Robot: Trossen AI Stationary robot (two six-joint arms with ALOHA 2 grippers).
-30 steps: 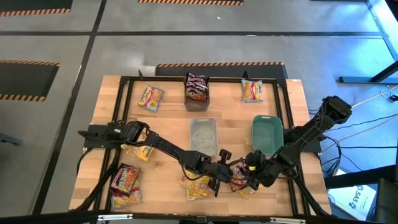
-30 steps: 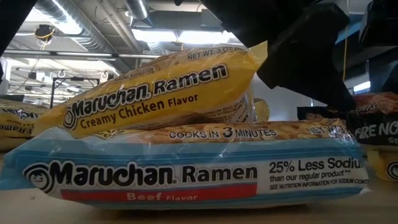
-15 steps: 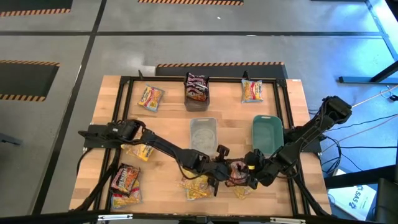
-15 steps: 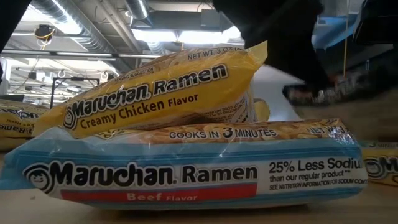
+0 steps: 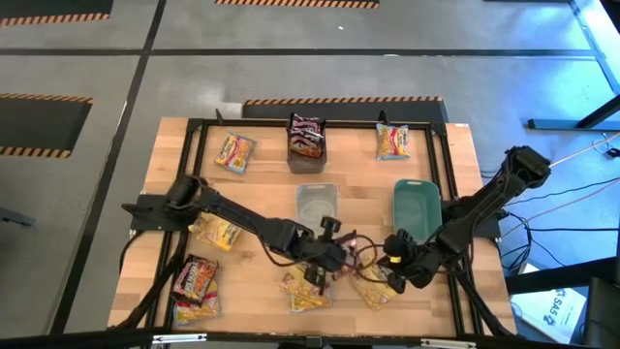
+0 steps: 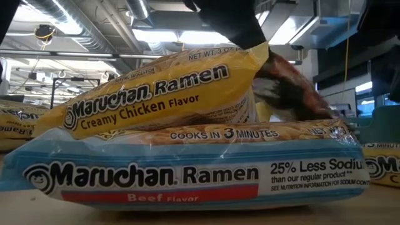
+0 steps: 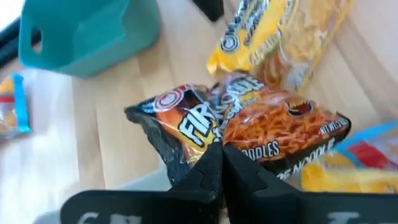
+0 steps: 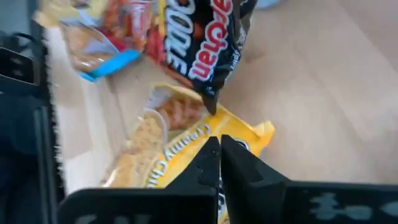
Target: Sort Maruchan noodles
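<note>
My left gripper (image 7: 221, 155) is shut on a dark Maruchan fire-noodle packet (image 7: 261, 124) held above the table's near middle (image 5: 355, 254). In the low view the same dark packet (image 6: 290, 90) hangs tilted in the air. My right gripper (image 8: 219, 146) is shut, near the front edge (image 5: 387, 273), just over a yellow Creamy Chicken packet (image 8: 186, 162) lying flat on the wood. In the low view another yellow packet (image 6: 162, 94) lies on a blue Beef packet (image 6: 187, 178). My left gripper pinches the dark packet's near long edge (image 7: 219, 138), about midway along it, between its two fingers. The fingers slant down from the table's left side. The packet is lifted clear and crumpled at the hold, and its ends stick out to both sides. My right gripper's shut fingertips (image 8: 211, 152) stand over the yellow packet; I cannot tell whether they touch it.
A dark bin (image 5: 307, 145) with dark packets stands at the far middle. A clear bin (image 5: 317, 208) and a teal bin (image 5: 417, 208) stand mid-table. Loose packets lie at the far left (image 5: 235, 152), far right (image 5: 392, 142), left (image 5: 218, 233), near left (image 5: 194, 281) and near middle (image 5: 305, 291).
My left gripper has risen and drawn back toward the table's left and far side, still shut on the dark packet. The packet has come up off the table and now hangs clear, tilted, above the yellow one.
</note>
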